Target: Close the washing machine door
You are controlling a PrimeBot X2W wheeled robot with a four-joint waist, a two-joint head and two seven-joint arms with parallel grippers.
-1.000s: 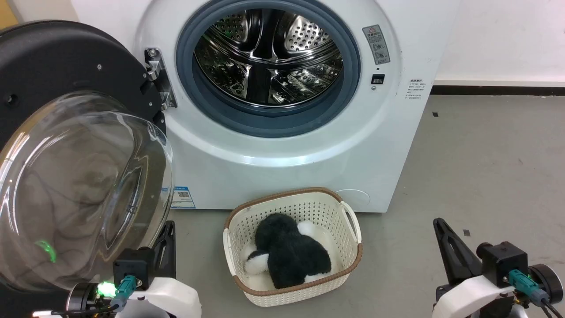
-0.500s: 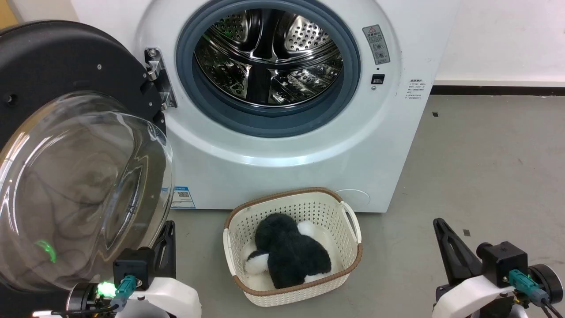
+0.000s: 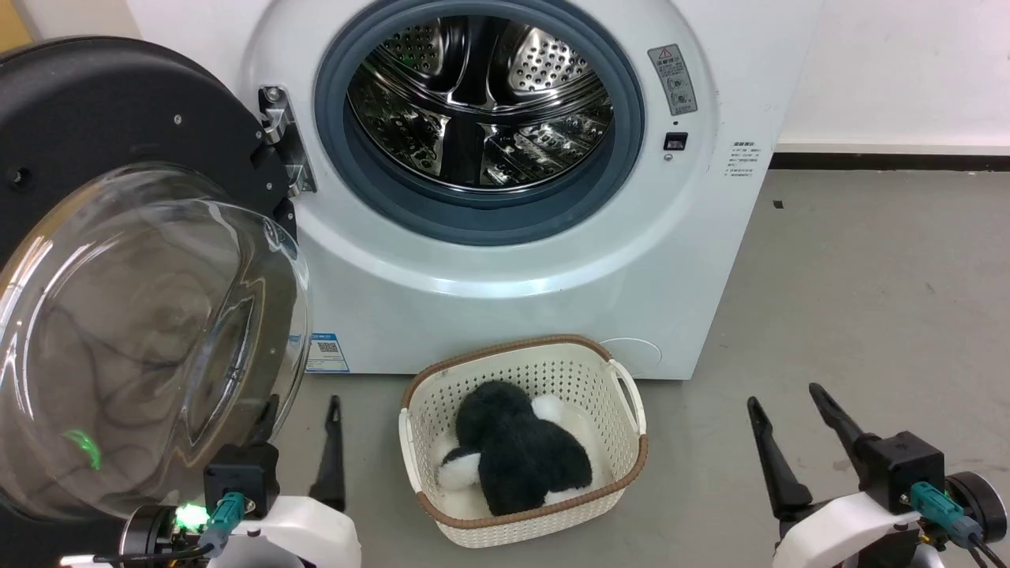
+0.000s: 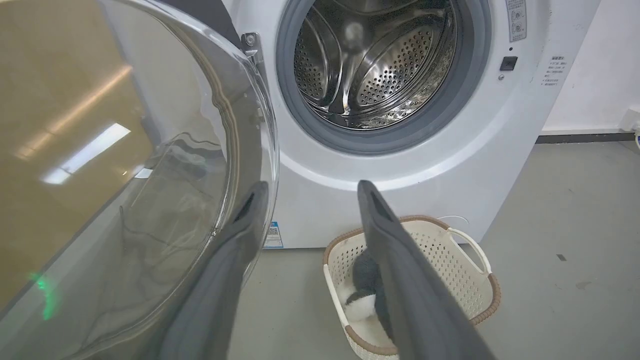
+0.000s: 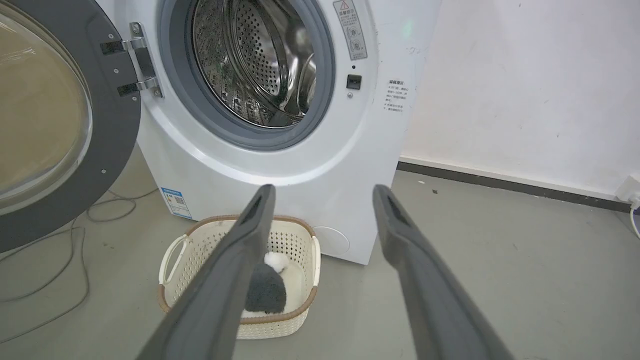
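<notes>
Low at both corners of the head view, the claws have just changed: a moment ago each pair of dark fingers was pressed together, and now the left gripper (image 3: 303, 402) and the right gripper (image 3: 783, 394) both stand spread apart, holding nothing. Nothing else has shifted.

- The washing machine door (image 3: 95, 118) hangs swung wide on its hinge (image 3: 280, 126), out on the robot's left, glass bowl bulging toward the camera.
- The washing machine (image 3: 513, 284) stands with its drum (image 3: 481, 102) fully exposed.
- A basket (image 3: 513, 341) holding a black-and-white plush toy (image 3: 513, 457) sits on the floor just in front of the machine.

Judgement: the task is not started in any contact sense. The spreading of the fingers reads as readiness, and the left arm is the one beside the door.

View differences:
- Head view shows the left gripper's outer finger through the glass.
- Left wrist view puts that same finger against the bowl's edge. Touching or just short of it, I cannot tell.
- Right wrist view gives the door's black inner face side-on, with both hinge brackets, and adds a cable (image 5: 75, 240) trailing on the floor under the door. It is worth watching, though it lies low.
</notes>
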